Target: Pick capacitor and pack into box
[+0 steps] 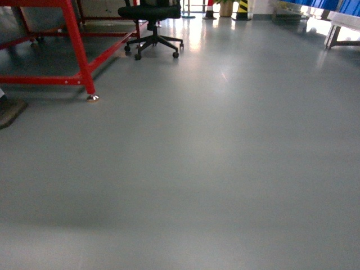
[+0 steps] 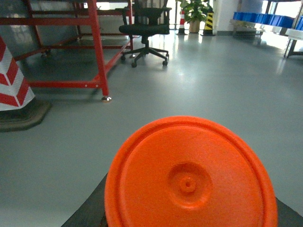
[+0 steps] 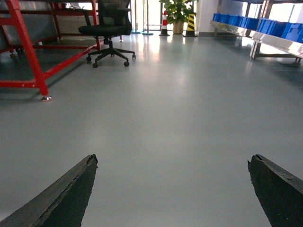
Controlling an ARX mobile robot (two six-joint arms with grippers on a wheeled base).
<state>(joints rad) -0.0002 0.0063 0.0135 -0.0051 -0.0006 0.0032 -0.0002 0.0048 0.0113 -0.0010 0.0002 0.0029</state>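
Box not in any view; head cam shows mostly grey floor (image 1: pixel 214 169), red rack (image 1: pixel 79 50) and office chair (image 1: pixel 152 22), so step in hand looks like transit/search. Right gripper (image 3: pixel 173 189) spread wide, nothing betw. fingers; left gripper holds the capacitor, an orange disc (image 2: pixel 189 175), though its fingers are barely seen. Recommend: keep arms tucked, disc level, steer clear of rack leg and striped cone (image 2: pixel 14 80) till box is sighted.
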